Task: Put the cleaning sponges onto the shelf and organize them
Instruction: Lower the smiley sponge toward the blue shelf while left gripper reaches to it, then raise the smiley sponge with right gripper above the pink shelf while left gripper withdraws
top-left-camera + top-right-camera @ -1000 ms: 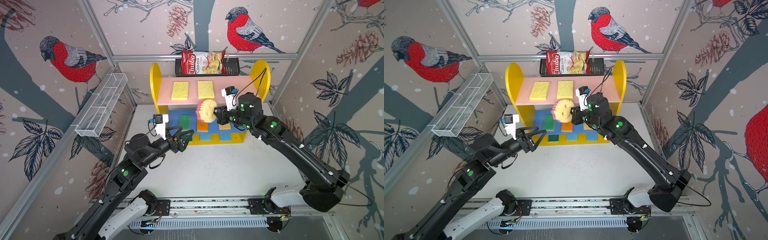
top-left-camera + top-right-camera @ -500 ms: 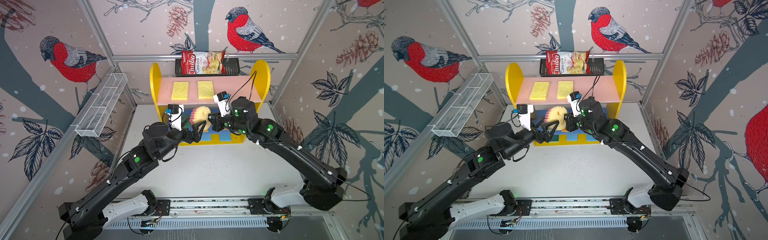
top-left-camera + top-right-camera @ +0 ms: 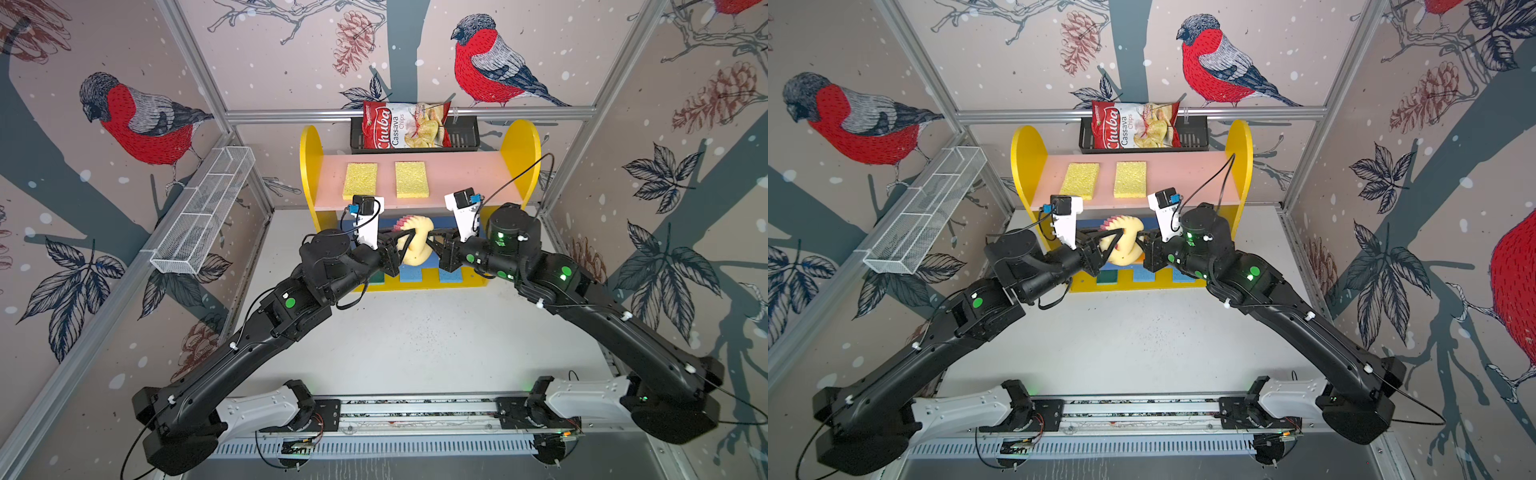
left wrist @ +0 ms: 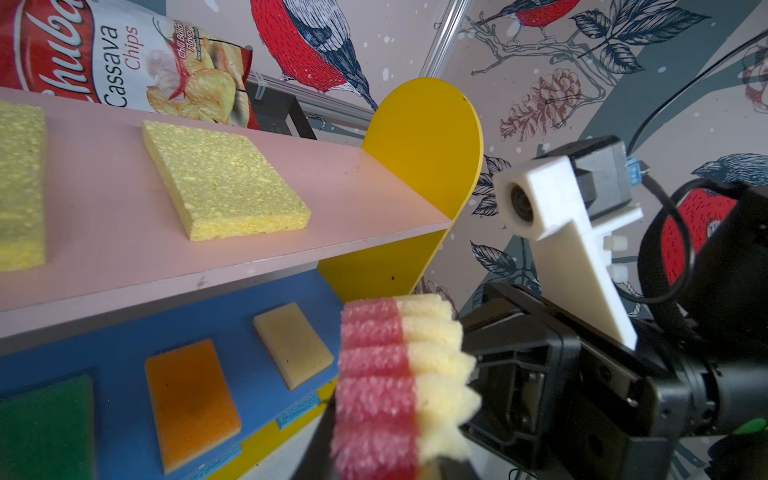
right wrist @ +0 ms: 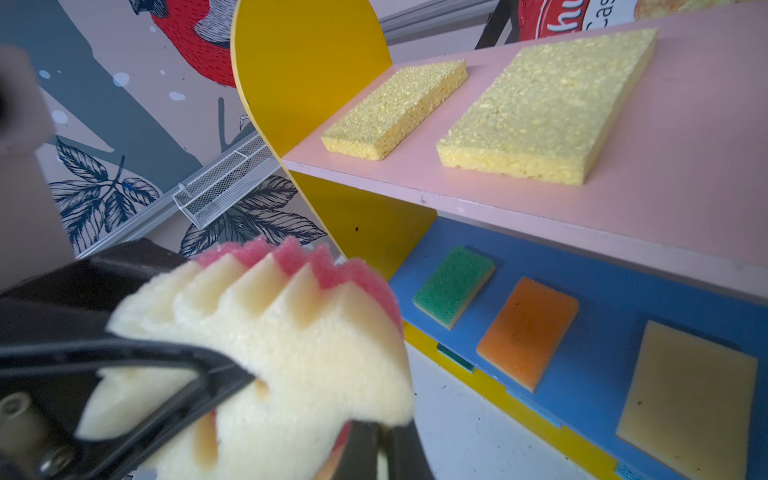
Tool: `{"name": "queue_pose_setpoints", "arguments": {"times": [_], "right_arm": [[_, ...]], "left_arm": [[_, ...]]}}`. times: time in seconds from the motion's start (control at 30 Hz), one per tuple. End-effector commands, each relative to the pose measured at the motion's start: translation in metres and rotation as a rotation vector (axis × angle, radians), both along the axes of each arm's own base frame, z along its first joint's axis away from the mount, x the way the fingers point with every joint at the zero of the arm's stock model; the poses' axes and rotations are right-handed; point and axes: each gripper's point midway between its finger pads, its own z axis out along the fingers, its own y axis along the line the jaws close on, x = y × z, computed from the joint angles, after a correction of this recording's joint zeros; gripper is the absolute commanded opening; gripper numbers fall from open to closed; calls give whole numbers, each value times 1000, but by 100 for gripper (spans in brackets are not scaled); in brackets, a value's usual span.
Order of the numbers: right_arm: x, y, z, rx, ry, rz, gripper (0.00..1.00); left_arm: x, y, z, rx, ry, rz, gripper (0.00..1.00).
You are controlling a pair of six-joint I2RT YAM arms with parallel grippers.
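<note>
A white wire basket (image 3: 199, 216) hangs on the left wall. From the near left, the left arm (image 3: 291, 303) reaches toward the shelf (image 3: 309, 166). The left jaws are pinched onto the left edge of the round sponge (image 3: 417, 245), with one finger (image 5: 124, 355) pressed across its yellow face. The round sponge stands on edge, clear of the bench (image 3: 415, 340) and just in front of the shelf's blue middle board, its pink layer toward the shelf. The right jaws, on the right arm (image 3: 582, 299), are clamped tight on the sponge's right edge.

On the pink top board two yellow sponges (image 3: 360, 180) (image 3: 411, 179) lie flat side by side. The middle board carries a green sponge (image 5: 453, 284), an orange sponge (image 5: 528, 332) and a tan sponge (image 5: 690, 399), apart in a row. At the front of the yellow base sit a dark green sponge (image 3: 1108, 277) and two light blue sponges (image 3: 1144, 274) (image 3: 1183, 274). Behind the shelf, a chips bag (image 3: 405, 126) sits in a black basket (image 3: 465, 135) on the far wall.
</note>
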Motion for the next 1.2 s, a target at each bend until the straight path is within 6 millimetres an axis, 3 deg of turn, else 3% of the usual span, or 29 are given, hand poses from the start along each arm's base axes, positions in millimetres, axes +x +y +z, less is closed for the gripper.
{"name": "queue_pose_setpoints", "arguments": {"times": [0.0, 0.07, 0.1, 0.13, 0.23, 0.43, 0.63, 0.8, 0.97, 1.03, 1.17], "right_arm": [[-8, 1, 24, 79, -84, 44, 6], [-11, 0, 25, 92, -98, 62, 34], [-12, -1, 24, 100, -95, 80, 52], [-14, -3, 24, 111, -86, 106, 64], [-12, -15, 22, 161, -45, 173, 78], [-4, -52, 25, 283, -18, 242, 87], [-2, -68, 42, 386, -44, 306, 94], [2, -51, 55, 409, -29, 368, 98], [-30, -26, 62, 378, -103, 488, 100], [-37, -18, 59, 356, -120, 501, 99], [-35, -10, 46, 334, -74, 507, 94]], "left_arm": [[-8, -5, 18, -59, -37, -51, 3], [-8, -3, 20, -67, -38, -47, 0], [-8, -2, 21, -67, -40, -42, 0], [-8, 0, 21, -68, -41, -37, 0], [-10, 3, 23, -68, -46, -33, 0], [-21, 8, 33, -77, -69, -61, 0], [-29, -1, 29, -65, -56, -132, 0], [-30, -15, 21, -46, -26, -186, 0], [-26, -17, 17, -27, -17, -181, 0], [-27, -17, 18, -26, -24, -184, 0], [-29, -18, 20, -24, -35, -195, 0]]}}
